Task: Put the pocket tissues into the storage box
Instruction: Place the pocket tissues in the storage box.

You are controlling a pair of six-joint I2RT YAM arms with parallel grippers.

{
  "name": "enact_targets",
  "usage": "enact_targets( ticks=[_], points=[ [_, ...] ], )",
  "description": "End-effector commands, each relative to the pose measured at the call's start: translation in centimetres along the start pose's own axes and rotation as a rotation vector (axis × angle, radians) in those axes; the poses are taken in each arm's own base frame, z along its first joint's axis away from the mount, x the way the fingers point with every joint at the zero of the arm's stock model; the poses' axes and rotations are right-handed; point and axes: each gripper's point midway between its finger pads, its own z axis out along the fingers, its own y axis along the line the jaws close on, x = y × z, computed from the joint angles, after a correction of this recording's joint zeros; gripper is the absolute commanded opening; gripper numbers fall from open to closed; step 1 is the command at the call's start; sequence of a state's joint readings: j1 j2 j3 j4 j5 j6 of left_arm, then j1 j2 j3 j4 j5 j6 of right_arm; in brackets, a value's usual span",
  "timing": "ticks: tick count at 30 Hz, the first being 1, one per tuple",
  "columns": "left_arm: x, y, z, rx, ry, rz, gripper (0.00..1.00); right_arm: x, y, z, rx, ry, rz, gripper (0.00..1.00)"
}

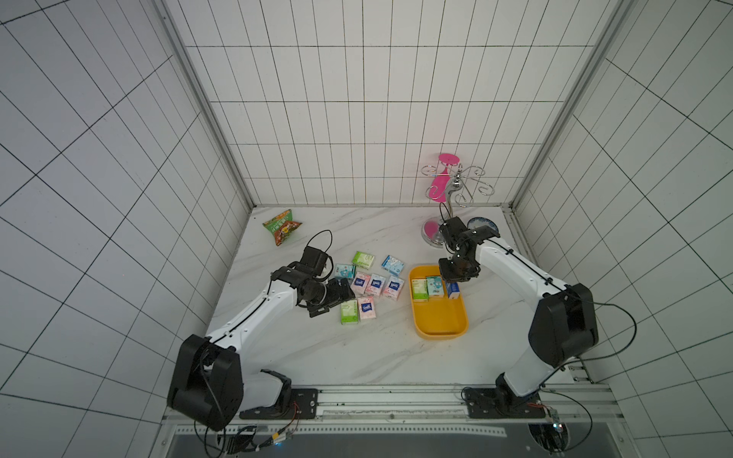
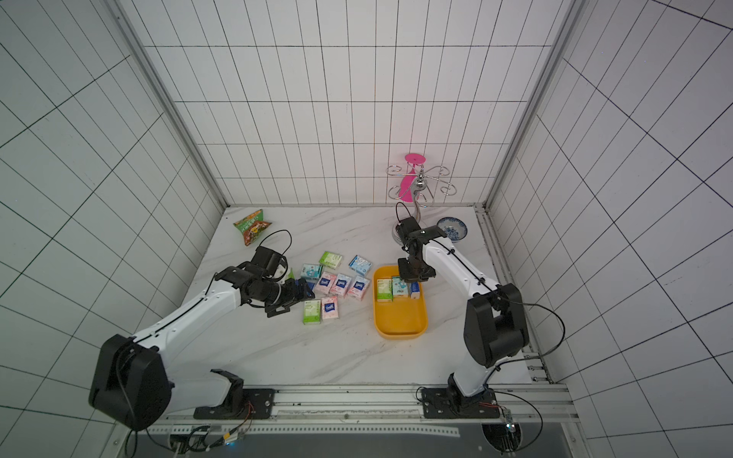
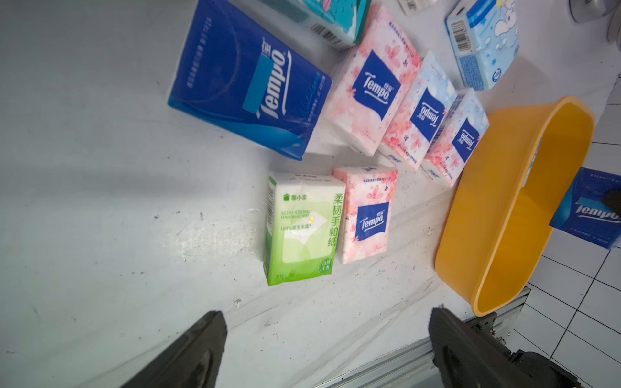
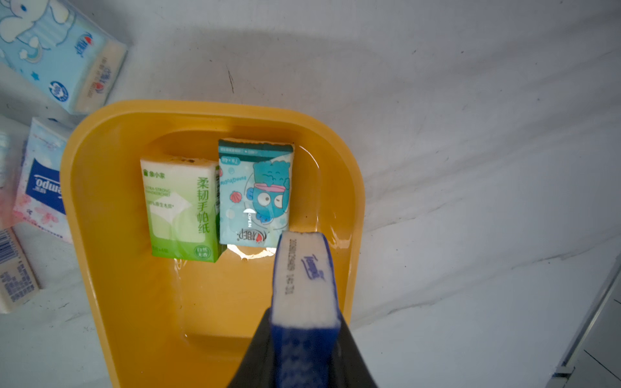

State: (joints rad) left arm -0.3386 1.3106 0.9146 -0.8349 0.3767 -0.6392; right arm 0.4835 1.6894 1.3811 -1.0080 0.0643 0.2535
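The right gripper [image 4: 302,339] pinches a dark blue packet [image 4: 302,268] above the storage box [image 4: 134,302].
Lower it flat beside the teal packet [image 4: 255,188], then release.

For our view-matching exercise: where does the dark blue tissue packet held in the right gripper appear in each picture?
Top view: dark blue packet over the far end of the yellow box, in the right gripper.
Top view: same spot.
Left wrist: beyond the yellow box, cut by the frame edge.
Right wrist: end-on in the jaws, over the box.
Shared landmark: the yellow box, in all four.
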Motion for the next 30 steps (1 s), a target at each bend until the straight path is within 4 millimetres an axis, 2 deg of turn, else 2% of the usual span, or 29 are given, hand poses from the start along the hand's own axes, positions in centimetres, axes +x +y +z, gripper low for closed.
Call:
enact_targets(
  ticks=[1,11,19,23,25,30],
  points=[
    [-1.0,-0.7,-1.0,0.020,-0.026,0.029,0.97,-0.8,-1.0,1.8,0.066,0.007,-0.034,0.21],
    [-0.6,1.0,-2.5,-0.026,-0.059,0.032,0.97,-2.6,-1.3,3.8,0.117,-0.002,-0.042,0.21],
    [-0.8,1.1,-2.8,-0.025,-0.070,0.031,0.97,-3.6,-1.3,4.7,0.135,-0.022,-0.023,0.23],
    [-0.9,1.0,-2.7,-0.025,-0.062,0.030,0.97,-4.2,-1.2,4.7,0.133,-0.035,-0.018,0.25],
    [-0.9,0.9,-2.7,-0.023,-0.060,0.028,0.98,-4.5,-1.2,4.6,0.131,-0.040,-0.014,0.30],
    [-0.9,1.0,-2.7,-0.022,-0.063,0.026,0.97,-4.6,-0.9,3.1,0.107,-0.064,0.004,0.39]
  ],
)
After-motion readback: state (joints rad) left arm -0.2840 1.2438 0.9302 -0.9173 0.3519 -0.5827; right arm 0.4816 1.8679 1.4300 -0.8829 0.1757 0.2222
